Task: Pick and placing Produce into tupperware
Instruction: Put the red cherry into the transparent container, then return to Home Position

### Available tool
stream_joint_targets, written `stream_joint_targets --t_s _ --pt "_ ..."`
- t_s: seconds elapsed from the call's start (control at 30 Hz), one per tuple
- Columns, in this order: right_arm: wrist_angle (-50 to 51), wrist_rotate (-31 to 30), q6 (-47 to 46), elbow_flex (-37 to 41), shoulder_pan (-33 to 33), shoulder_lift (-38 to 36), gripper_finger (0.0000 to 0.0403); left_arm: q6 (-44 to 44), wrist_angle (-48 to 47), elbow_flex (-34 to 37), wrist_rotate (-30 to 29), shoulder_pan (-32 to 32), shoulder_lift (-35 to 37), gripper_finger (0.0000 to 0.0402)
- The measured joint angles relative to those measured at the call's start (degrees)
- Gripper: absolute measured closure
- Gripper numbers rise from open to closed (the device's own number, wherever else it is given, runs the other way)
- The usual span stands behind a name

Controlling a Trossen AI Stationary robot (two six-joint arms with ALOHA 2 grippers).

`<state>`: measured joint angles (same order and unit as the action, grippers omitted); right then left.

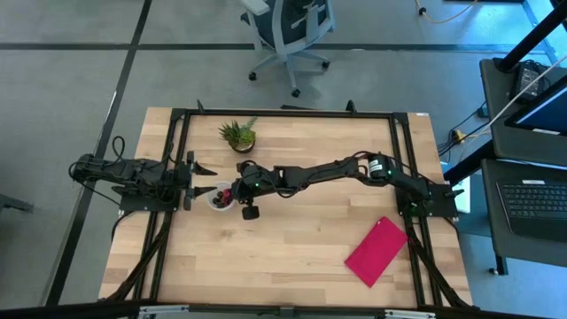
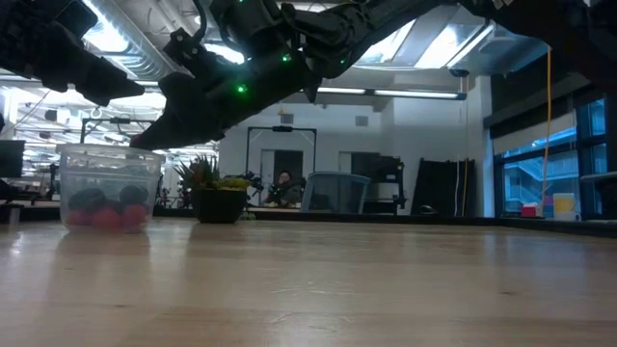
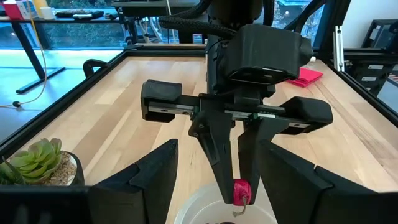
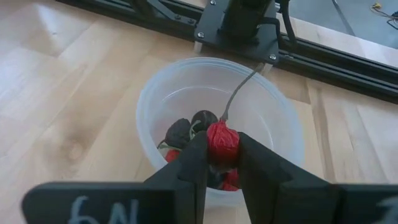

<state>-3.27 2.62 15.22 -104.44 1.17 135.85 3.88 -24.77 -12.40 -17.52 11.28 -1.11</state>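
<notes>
From straight overhead the right gripper is parked right over the little round container, which sits near the table's left side, just below the potted plant. You can barely make out what's in the cup from up there, just a dark red smudge. The right wrist camera is the one that tells the story: the two fingers are pinched on a bright red berry with a thin stem sticking up, held above the open cup. Down in the cup there are a couple of dark maroon berries and bits of red ones mostly hidden behind the fingers.

The left wrist camera sees the same grip from the opposite side, red berry between the fingertips, cup rim cut off at the edge. The left gripper waits just beside the cup with its fingers spread wide, holding nothing.

The table-level view shows the cup side-on with red and dark berries at the bottom, but only a bit of the held berry shows at the fingertips, just above the rim. The flat pink piece lies well apart, over on the right.
</notes>
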Motion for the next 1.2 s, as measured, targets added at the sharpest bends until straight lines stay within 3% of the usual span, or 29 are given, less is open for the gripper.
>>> stream_joint_targets --t_s 0.8,1.2 --pt "0.3 0.0 0.2 0.0 0.0 0.0 0.0299 0.0 0.0 0.0 0.0 0.0 0.0 0.0190" --pt "-0.5 -0.1 0.5 0.0 0.0 -0.7 0.0201 0.0 0.0 0.0 0.0 0.0 0.0 0.0190"
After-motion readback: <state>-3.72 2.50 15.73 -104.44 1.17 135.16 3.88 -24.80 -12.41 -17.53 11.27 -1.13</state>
